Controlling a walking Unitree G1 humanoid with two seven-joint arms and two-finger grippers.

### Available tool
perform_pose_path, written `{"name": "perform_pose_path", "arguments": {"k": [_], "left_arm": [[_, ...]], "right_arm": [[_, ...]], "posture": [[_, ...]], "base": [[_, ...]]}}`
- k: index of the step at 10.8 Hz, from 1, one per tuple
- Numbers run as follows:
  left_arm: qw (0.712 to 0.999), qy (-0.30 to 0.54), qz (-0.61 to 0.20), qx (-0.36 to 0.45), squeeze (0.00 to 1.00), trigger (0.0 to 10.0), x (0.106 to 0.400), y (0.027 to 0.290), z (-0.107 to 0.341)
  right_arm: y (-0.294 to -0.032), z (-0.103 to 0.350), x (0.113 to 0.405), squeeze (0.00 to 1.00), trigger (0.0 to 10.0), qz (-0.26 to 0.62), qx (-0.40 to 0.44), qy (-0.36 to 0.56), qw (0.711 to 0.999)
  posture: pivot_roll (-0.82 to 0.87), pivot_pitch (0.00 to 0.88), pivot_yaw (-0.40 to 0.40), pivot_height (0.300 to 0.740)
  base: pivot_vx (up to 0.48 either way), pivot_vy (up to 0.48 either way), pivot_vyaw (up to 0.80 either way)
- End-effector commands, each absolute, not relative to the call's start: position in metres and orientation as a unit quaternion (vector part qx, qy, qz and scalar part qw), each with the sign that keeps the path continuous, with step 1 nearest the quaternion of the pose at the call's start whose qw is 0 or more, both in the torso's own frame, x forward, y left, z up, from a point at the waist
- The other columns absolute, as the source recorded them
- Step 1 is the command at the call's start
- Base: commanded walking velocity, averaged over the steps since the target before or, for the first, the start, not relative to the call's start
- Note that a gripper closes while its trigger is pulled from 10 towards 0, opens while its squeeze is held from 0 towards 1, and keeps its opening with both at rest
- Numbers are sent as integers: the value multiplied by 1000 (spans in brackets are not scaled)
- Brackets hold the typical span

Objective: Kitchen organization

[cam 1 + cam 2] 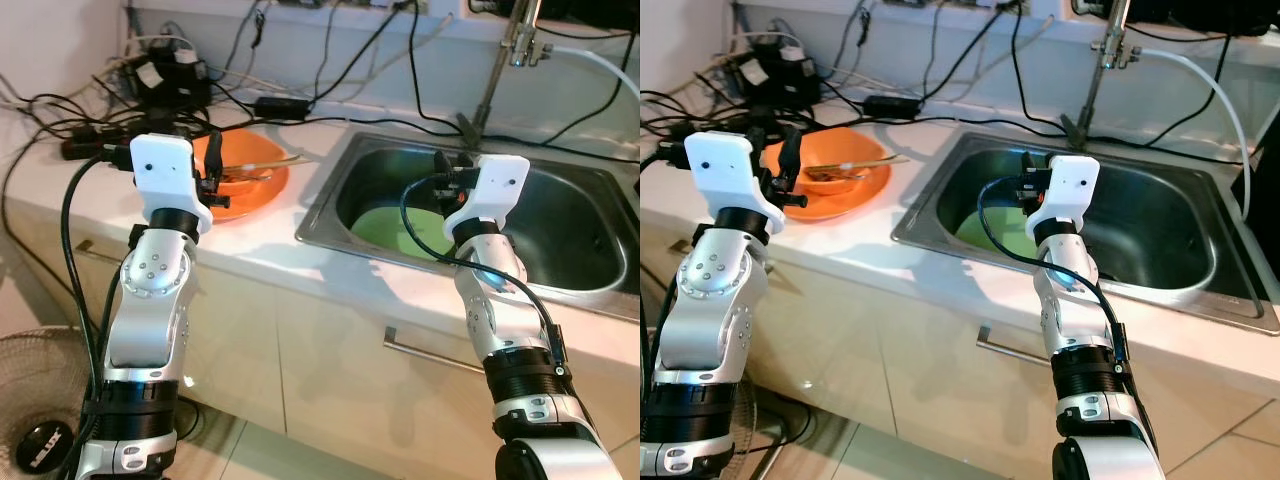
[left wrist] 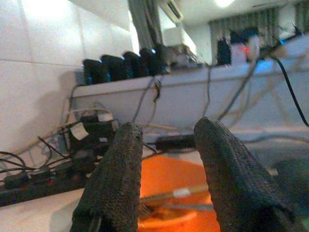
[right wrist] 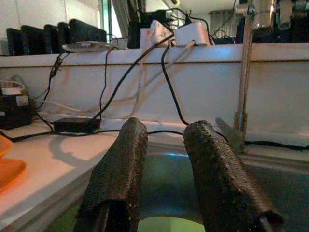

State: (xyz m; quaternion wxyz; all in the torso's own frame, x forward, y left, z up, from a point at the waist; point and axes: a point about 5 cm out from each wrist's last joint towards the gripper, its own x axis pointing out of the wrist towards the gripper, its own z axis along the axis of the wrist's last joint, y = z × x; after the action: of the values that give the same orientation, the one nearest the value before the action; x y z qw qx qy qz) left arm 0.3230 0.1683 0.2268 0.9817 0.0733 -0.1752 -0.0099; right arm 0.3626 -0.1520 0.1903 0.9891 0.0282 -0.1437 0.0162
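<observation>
Dishes are waiting in two places: an orange plate (image 1: 250, 180) is sitting on the white worktop (image 1: 270, 240) just beside the sink (image 1: 590, 270), carrying what look like chopsticks (image 1: 262, 165) and a fork (image 2: 149, 209), and a green plate (image 1: 395, 228) is lying flat on the sink's floor. The left end effector (image 2: 166, 179) is hovering over the near rim of the orange plate, its two black fingers (image 2: 116, 183) parted and holding nothing. The right end effector (image 3: 161, 179) is poised above the sink's front edge, pointing over the green plate, fingers likewise spread and empty. A tap (image 1: 500, 70) is standing behind the basin, and a tangle of cables (image 1: 120, 110) and a power strip are lying along the back of the worktop.

Judging by this, the approach step is under way, with nothing grasped. The next move probably calls for lowering the left fingers to straddle the orange rim, or the utensils, then closing without tipping the plate.
</observation>
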Motion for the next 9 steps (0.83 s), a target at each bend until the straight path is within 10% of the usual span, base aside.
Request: {"name": "perform_pose_path", "arguments": {"k": [1,9], "left_arm": [[984,-149,-33,93,0,10000,323,159,212],[894,-149,-62,417,0,10000,330,156,198]], "right_arm": [[-150,186,363,0,10000,17,28,-132,991],[-131,167,361,0,10000,36,57,-102,993]], "posture": [[232,24,-3,740],[247,34,-5,740]], "base": [[0,0,0],[0,0,0]]}}
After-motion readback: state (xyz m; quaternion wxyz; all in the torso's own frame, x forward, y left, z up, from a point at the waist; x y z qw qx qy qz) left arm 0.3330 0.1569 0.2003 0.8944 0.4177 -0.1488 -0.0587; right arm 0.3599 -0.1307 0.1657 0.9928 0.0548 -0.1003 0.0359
